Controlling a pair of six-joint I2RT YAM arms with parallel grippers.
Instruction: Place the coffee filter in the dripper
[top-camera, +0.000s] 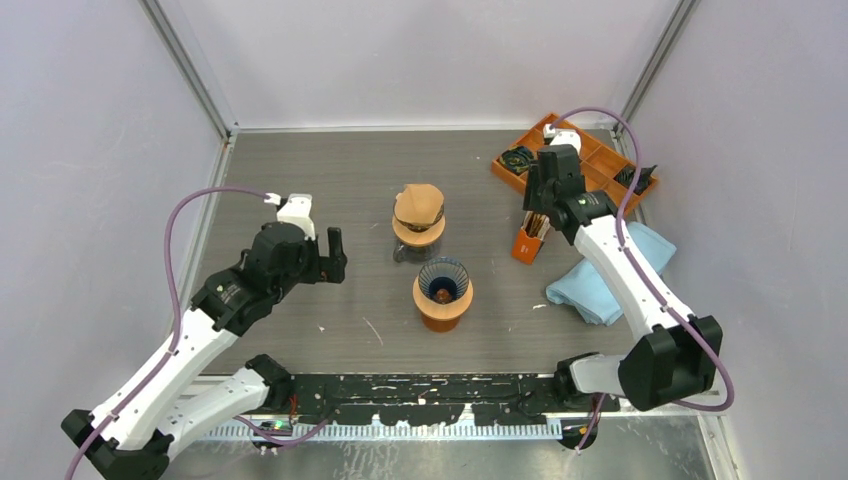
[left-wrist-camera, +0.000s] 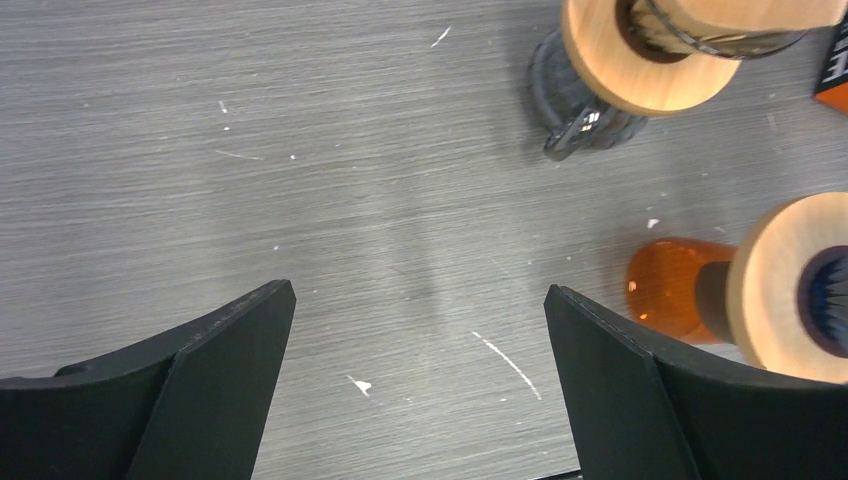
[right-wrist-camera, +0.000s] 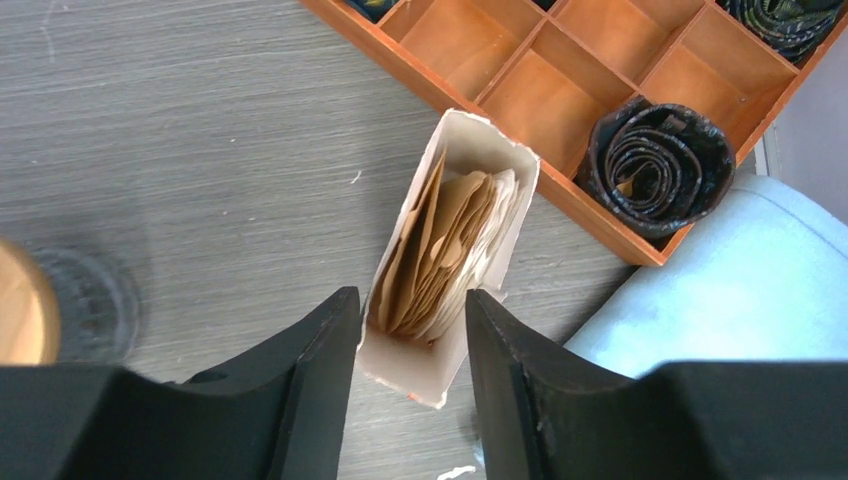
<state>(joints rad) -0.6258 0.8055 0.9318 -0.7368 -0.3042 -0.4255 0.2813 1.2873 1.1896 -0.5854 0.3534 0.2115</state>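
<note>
An orange dripper (top-camera: 443, 292) with a wooden collar and a dark ribbed inside stands mid-table, with no filter in it; it also shows in the left wrist view (left-wrist-camera: 680, 290). A second dripper (top-camera: 418, 232) behind it, on a glass base, holds a brown paper filter (top-camera: 418, 203). An open orange box of brown filters (top-camera: 529, 243) stands to the right. My right gripper (top-camera: 537, 212) hangs over the box, its fingers partly open on either side of the box's near end (right-wrist-camera: 412, 300); the filters (right-wrist-camera: 445, 245) are stacked upright inside. My left gripper (top-camera: 335, 252) is wide open and empty, left of the drippers (left-wrist-camera: 420, 295).
An orange compartment tray (top-camera: 600, 165) at the back right holds dark rolled items (right-wrist-camera: 655, 170). A light blue cloth (top-camera: 610, 275) lies right of the filter box. Enclosure walls stand on the left, back and right.
</note>
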